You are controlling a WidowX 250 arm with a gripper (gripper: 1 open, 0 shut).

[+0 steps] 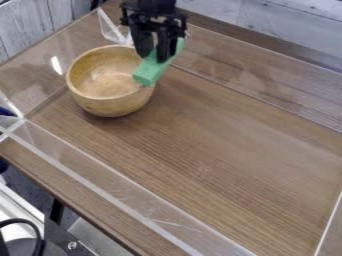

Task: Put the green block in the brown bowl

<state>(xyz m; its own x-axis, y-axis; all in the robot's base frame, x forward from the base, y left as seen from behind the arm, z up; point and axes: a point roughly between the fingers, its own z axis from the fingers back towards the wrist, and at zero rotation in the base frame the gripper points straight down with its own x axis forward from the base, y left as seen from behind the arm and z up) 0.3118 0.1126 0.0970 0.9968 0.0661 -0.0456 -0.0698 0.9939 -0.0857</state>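
The green block hangs tilted in the air, its upper end pinched between the black fingers of my gripper, which is shut on it and points straight down. The block's lower end hovers over the right rim of the brown bowl, a round light wooden bowl with a smooth tan inside that holds nothing. The bowl stands on the wooden table at the upper left of the camera view.
A low clear plastic wall runs around the wooden tabletop. A clear folded plastic piece stands behind the bowl. A pale plank wall lies beyond the table.
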